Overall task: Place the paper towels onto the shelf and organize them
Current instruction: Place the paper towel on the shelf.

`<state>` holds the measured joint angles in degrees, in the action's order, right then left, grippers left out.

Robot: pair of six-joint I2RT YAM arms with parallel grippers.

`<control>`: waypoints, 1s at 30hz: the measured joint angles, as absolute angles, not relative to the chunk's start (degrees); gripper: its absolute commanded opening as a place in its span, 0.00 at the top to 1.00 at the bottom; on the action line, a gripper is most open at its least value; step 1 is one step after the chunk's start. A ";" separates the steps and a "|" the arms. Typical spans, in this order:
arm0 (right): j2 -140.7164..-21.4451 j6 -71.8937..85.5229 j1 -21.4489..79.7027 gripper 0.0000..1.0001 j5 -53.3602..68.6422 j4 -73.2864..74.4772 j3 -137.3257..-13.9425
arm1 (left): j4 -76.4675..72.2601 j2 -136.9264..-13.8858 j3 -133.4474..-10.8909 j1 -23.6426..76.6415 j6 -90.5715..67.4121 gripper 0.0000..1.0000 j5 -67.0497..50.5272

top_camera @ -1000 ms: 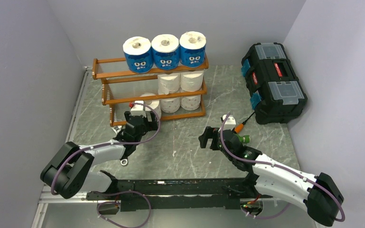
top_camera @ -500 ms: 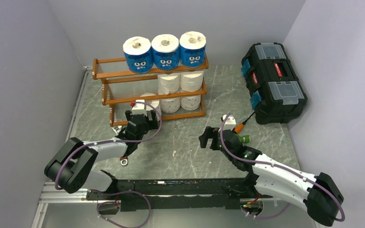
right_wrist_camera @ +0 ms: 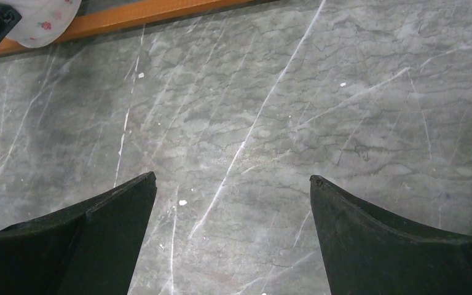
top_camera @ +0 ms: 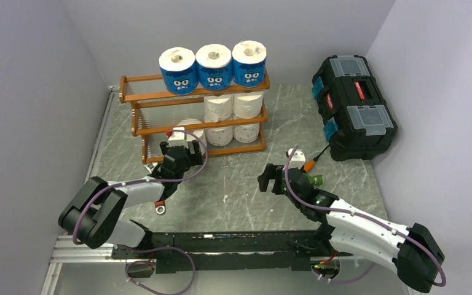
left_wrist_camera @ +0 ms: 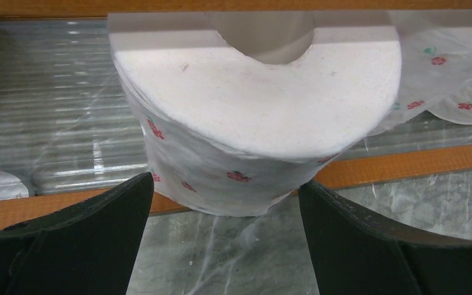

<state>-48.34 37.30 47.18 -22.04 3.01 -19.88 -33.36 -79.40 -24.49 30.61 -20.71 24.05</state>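
White flower-printed paper roll (left_wrist_camera: 255, 104) on bottom tier of orange-brown wooden shelf (top_camera: 150, 95).
Left gripper (left_wrist_camera: 225, 184) spread wide around it; right gripper (right_wrist_camera: 233, 178) wide apart, front-right of shelf.

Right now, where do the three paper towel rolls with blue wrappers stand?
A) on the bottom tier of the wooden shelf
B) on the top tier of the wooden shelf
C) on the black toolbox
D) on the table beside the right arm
B: the top view shows the three blue-wrapped rolls standing side by side on the highest tier of the wooden shelf, above the plain white rolls on the tiers below.
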 measured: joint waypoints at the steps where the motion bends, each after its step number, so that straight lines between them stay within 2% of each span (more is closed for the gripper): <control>1: -48.34 37.30 47.18 0.02 -22.04 2.98 -19.88 | -33.36 -79.40 -24.47 30.48 -20.71 0.08 24.05; 30: -48.34 37.28 47.18 0.02 -22.46 3.20 -19.88 | -33.56 -81.62 -27.03 28.62 -21.15 0.08 23.81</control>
